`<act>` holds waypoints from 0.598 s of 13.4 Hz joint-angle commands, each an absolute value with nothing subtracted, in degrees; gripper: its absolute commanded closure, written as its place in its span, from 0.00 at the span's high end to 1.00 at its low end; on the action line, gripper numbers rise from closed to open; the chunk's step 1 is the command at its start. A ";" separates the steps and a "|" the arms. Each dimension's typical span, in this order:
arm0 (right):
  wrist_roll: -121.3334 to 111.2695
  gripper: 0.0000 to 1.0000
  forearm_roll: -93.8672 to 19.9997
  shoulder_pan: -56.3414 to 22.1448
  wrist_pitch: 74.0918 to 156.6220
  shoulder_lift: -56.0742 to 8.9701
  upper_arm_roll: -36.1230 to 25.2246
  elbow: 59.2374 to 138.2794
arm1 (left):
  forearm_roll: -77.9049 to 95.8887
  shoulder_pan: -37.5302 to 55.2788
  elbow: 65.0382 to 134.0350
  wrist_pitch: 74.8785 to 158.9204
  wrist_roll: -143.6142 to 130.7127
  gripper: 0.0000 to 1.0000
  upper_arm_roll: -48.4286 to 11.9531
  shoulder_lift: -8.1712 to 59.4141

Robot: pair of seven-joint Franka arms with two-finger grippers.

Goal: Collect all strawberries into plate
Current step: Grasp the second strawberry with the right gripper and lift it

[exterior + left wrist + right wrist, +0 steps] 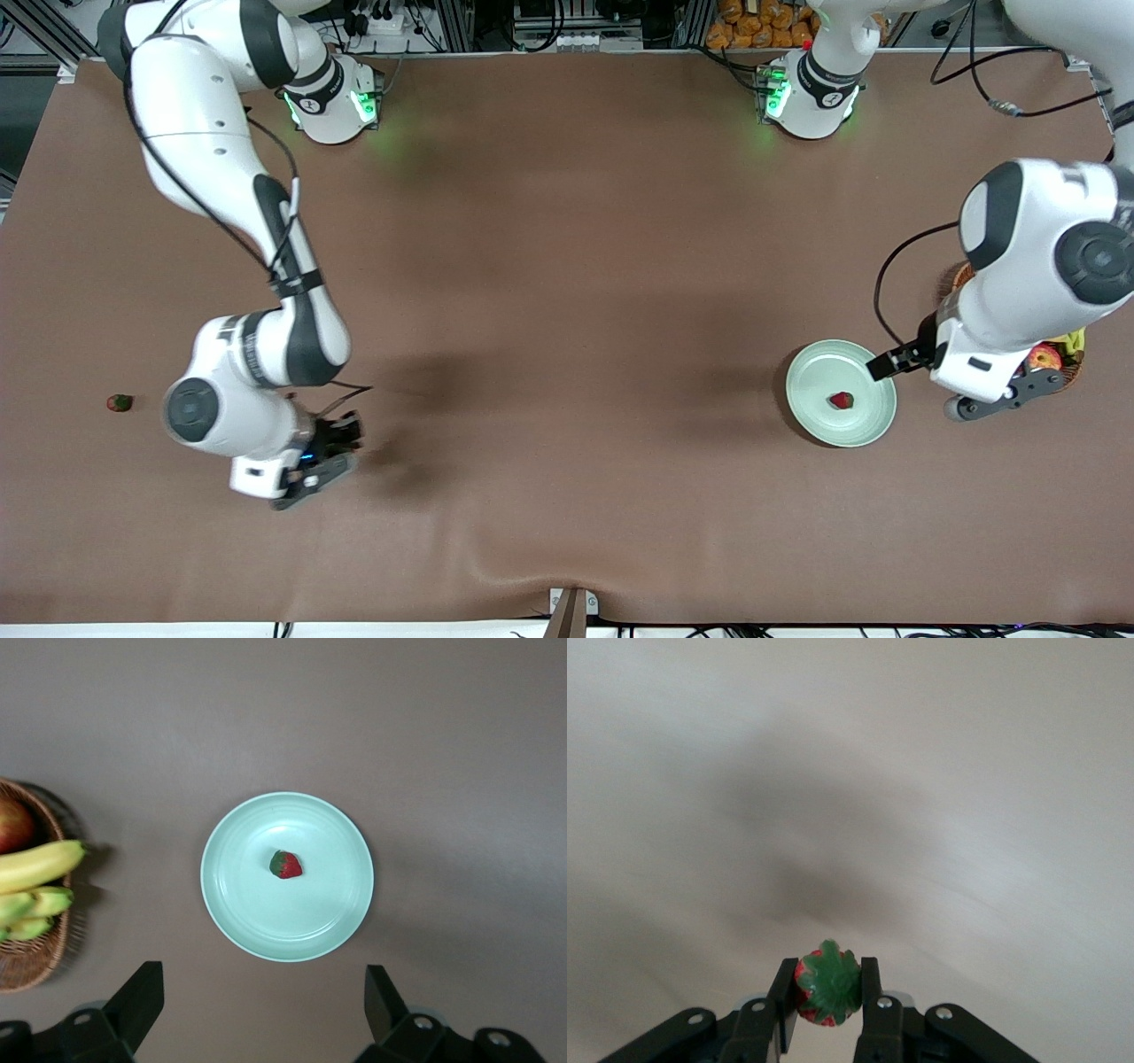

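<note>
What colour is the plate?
Pale mint green. The plate shows best in the left wrist view, with one strawberry on it.

Brown table (567,266): plate (864,430), basket (961,276), strawberry (120,403)

A: Table (567,292) cover: brown, matt, cloth-like, rippled at the front view's lower centre. Plate (257,921): pale mint, glossy, smooth.

B: Basket (35,957), left wrist view's lower left: woven wicker, rough. Arm shells: glossy white plastic.

Three strawberries (841,400) (120,403) (827,984), one plate (864,428), one basket (40,950), one apple (13,824), three bananas (35,865)
</note>
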State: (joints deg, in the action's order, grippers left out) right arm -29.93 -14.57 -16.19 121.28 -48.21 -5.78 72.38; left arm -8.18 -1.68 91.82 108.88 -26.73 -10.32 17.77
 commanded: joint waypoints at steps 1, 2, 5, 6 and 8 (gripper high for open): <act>-30.59 0.00 -14.94 -17.65 122.51 -47.20 0.33 72.95 | -8.09 -2.11 87.04 102.33 -22.25 1.00 -10.90 16.00; -30.50 0.00 -14.85 -20.19 124.26 -47.20 0.96 72.95 | -8.09 -2.02 84.31 99.00 -21.71 1.00 -10.90 16.08; -30.76 0.00 -14.50 -26.70 125.51 -47.20 1.05 72.86 | -8.26 -2.20 79.55 92.65 -18.04 1.00 -10.72 16.08; -30.85 0.00 -14.41 -28.20 126.03 -47.55 1.05 71.82 | -8.17 -2.28 78.93 91.85 -16.63 1.00 -10.64 16.00; -30.68 0.00 -14.41 -31.89 130.49 -48.16 1.05 71.37 | -8.17 -2.29 77.53 89.66 -15.21 1.00 -10.63 15.82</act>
State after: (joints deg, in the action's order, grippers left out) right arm -29.90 -14.46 -29.92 127.96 -48.07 1.21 72.05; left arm -8.18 -2.01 79.62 92.47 -17.09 -10.38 15.69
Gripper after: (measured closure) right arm 0.678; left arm 0.000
